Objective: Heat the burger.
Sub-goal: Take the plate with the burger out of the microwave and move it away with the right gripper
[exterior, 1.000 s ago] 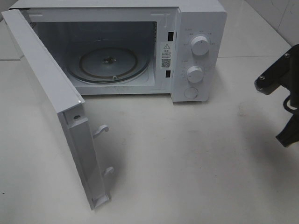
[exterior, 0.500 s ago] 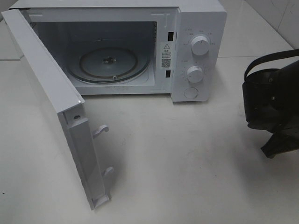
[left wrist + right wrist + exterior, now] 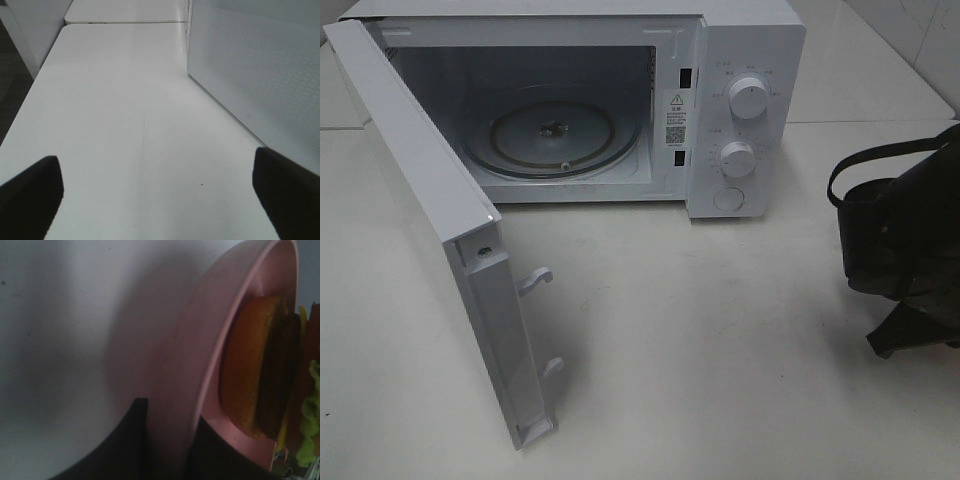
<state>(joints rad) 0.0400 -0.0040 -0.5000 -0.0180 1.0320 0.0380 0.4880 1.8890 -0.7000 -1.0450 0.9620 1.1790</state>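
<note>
Right wrist view: the right gripper (image 3: 167, 440) is closed narrowly on the rim of a pink plate (image 3: 200, 355), one dark finger under the rim and one over it. On the plate sits the burger (image 3: 265, 375), showing its golden-brown bun, dark patty, a yellow cheese edge and green lettuce. Plate and burger hang above the white table (image 3: 60, 330); whether the plate is clear of the surface cannot be told from this view.

Exterior high view: only the dark bulk of the right arm (image 3: 905, 245) shows at the right edge, well apart from the microwave (image 3: 745, 60); the plate and burger are hidden behind it. The microwave door (image 3: 430, 210) stands swung fully open to the left, and the glass turntable (image 3: 552, 130) inside is bare. Two knobs (image 3: 748, 98) sit on the control panel.

Left wrist view: the left gripper (image 3: 160, 192) is spread wide and holds nothing, hovering over bare table just beside the mesh face of the open door.

Step in hand, as judged: carrying the plated burger toward the oven. The next move calls for keeping the plate level, passing it through the opening without striking the door or frame, and setting it centred on the turntable before letting go. Closing the door and turning a knob remain to be done.
</note>
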